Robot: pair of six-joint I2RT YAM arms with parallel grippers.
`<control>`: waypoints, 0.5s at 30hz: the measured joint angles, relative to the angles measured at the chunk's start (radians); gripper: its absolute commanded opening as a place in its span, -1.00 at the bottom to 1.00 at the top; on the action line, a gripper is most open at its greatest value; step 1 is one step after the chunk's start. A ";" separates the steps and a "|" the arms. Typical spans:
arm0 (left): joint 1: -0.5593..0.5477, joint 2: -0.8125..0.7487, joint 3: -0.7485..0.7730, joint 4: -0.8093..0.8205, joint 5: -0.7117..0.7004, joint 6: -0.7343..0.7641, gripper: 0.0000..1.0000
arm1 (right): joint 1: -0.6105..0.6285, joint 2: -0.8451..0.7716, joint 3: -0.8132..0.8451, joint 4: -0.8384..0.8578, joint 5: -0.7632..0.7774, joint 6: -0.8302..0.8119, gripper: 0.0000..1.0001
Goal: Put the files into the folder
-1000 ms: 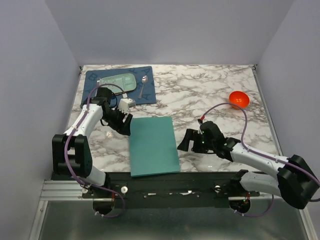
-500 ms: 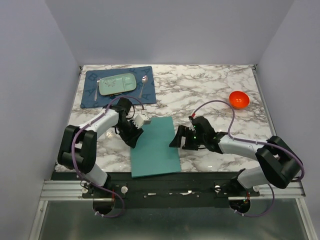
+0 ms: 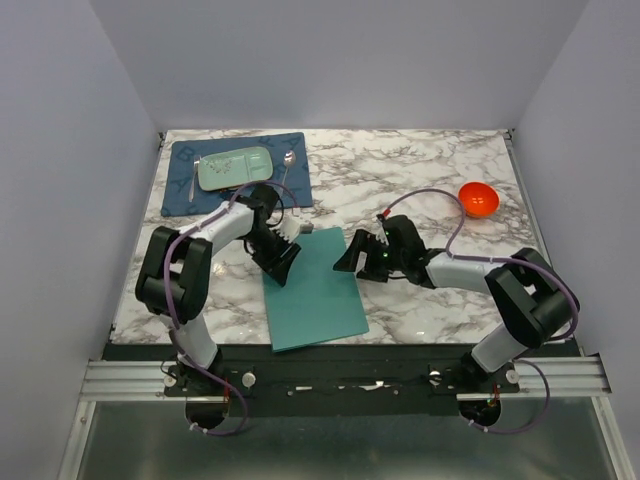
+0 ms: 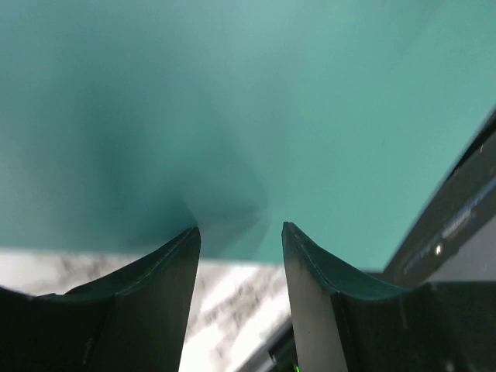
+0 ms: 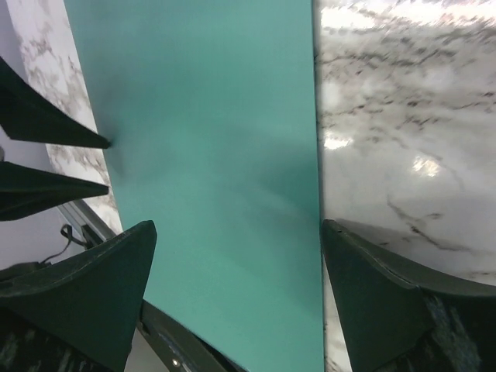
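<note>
The left gripper (image 4: 239, 229) has its two fingers partway apart, nothing clamped between them, with their tips at one long edge of the folder (image 4: 232, 93). Its wrist camera shows a soft dent or shadow in the teal cover just ahead of the tips. I cannot tell whether they press on it. A strip of marble table (image 4: 225, 302) shows between the fingers.

The right gripper (image 5: 236, 229) is spread wide and holds nothing. One finger is over the folder (image 5: 209, 116) and the other over the bare table (image 5: 387, 116), so the jaws straddle the folder's opposite long edge. This camera also shows the left gripper's fingers (image 5: 54, 128) as dark wedges meeting the far edge of the cover.

Only the overhead view gives the whole layout. The folder (image 3: 315, 295) lies closed and flat at the front middle of the table (image 3: 420, 170), its near end reaching the front edge. The left gripper (image 3: 282, 265) is at its left side and the right gripper (image 3: 347, 255) at its upper right side.

Well behind, a blue mat (image 3: 180, 200) carries a pale green tray (image 3: 235, 168) and a spoon (image 3: 286, 172). An orange bowl (image 3: 478, 199) sits at the far right.

Pale marks on the mat, and light specks on a dark bar in the left wrist view, are too small or blurred to read.
</note>
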 measured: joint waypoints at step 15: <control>-0.042 0.174 0.261 0.117 0.015 -0.057 0.28 | -0.035 -0.184 0.011 -0.169 0.116 -0.100 1.00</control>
